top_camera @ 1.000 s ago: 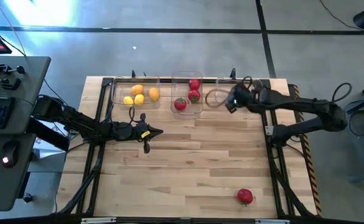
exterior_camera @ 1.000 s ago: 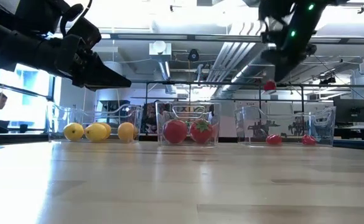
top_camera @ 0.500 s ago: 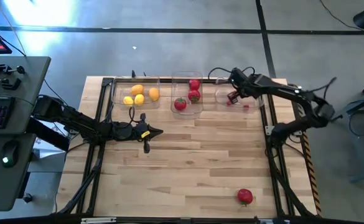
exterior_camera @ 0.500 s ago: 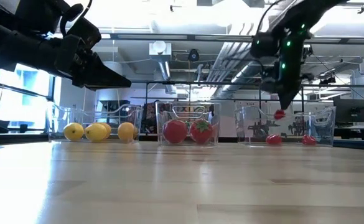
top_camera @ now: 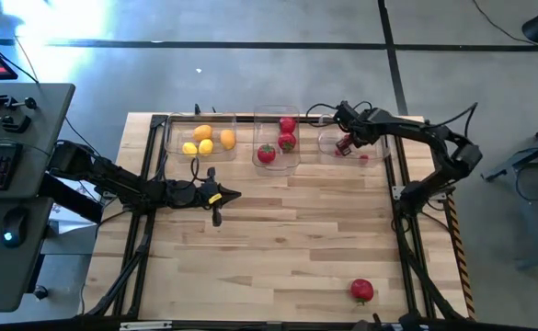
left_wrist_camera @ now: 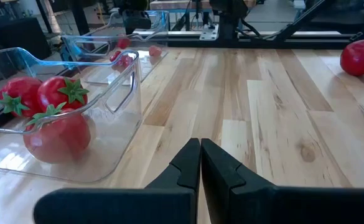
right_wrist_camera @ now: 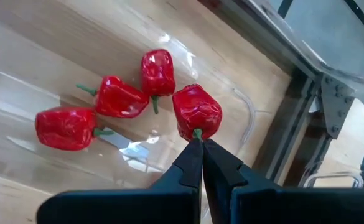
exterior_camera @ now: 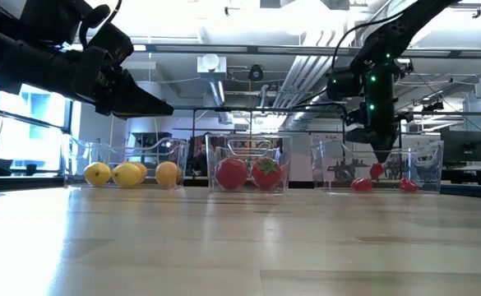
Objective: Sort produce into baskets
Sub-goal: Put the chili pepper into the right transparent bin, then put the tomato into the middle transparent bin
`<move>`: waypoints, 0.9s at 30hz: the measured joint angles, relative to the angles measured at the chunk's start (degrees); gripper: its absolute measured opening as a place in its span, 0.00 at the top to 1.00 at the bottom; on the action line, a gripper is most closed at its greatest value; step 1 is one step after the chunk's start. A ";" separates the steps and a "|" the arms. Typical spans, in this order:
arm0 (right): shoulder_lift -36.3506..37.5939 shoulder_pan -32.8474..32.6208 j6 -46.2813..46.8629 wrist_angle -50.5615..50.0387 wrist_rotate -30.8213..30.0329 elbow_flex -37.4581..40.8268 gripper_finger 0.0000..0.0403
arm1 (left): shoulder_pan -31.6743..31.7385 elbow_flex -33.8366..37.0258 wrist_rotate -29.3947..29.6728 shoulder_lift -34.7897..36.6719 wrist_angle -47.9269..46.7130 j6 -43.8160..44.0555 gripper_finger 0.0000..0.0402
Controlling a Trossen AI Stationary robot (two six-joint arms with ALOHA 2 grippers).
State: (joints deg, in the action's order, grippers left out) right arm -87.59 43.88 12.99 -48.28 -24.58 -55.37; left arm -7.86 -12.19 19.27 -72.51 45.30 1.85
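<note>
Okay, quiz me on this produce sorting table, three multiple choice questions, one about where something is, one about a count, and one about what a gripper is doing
1. Where does the lone red fruit outside the bins lie?
A. On the near right part of the table
B. Inside the middle bin
C. Beside the yellow fruits

2. How many yellow fruits sit in the left bin?
A. One
B. Four
C. Seven

3. What is the right gripper doing?
A. Standing wide open over bare wood
B. Holding a yellow fruit
C. Pinching a small red pepper by its stem over the right bin

Answers: 1 A, the high view shows it alone on the boards near the right front edge. 2 B, four yellow pieces are countable from above. 3 C, the right wrist view shows the fingers shut on the pepper's green stem, above three peppers already in the bin.
</note>
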 joint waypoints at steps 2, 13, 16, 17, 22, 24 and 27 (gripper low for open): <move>0.00 0.00 0.09 -0.59 0.00 0.00 1.00 | 0.02 0.00 0.00 0.00 0.00 0.00 1.00; 2.26 -2.69 -0.09 -6.82 -5.23 0.00 0.81 | 0.00 0.00 0.78 0.00 0.17 -0.55 1.00; 5.33 -4.23 0.37 -8.74 -5.31 0.00 0.71 | 0.02 0.00 1.40 0.00 0.77 -1.50 1.00; 6.67 -5.00 1.04 -9.51 -5.24 0.00 0.68 | 0.02 0.00 1.40 0.00 0.95 -1.53 1.00; 14.80 -11.76 3.48 -13.92 -2.21 -0.02 0.60 | 0.01 0.00 1.44 0.00 0.94 -1.53 1.00; 18.28 -16.25 5.11 -15.40 -1.22 -0.02 0.59 | 0.02 0.00 1.49 0.00 0.92 -1.51 1.00; 22.90 -24.97 8.37 -16.98 2.02 -0.03 0.59 | 0.01 0.00 1.52 0.00 0.92 -1.07 1.00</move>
State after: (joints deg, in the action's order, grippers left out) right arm -64.69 18.91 21.36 -65.27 -22.56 -55.41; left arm -7.85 -12.19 20.78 -72.51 46.22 0.77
